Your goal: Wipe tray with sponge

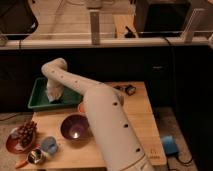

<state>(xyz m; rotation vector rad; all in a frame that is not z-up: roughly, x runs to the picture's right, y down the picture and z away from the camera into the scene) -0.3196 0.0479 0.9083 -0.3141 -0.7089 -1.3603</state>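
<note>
Tray (40,94) is green and shallow, and it lies at the far left corner of the table (142,125), with its long side along the far edge. We see the gripper (52,94) down inside the tray, near its middle, low over the floor of it. The gripper is shut, but whether it is clamped on something thin we cannot tell, because its end is only a pale shape against the green.

From the gripper the arm (100,120) goes up to a bend above the far rim of the tray. Then it comes down and toward the camera as a thick white tube, which crosses the middle of the table and leaves the picture at the bottom.

Just beside the arm, at the near right corner of the tray, a small orange thing (80,106) shows – what it is we cannot say. Nearer to us stands a purple bowl (75,127), close to the arm on its left. Further left is a plate with dark grapes (24,134), and near it a blue cup (49,145) and a metal cup (35,156). On the far right part of the table lies a small black object (127,90), well apart from the tray.
</note>
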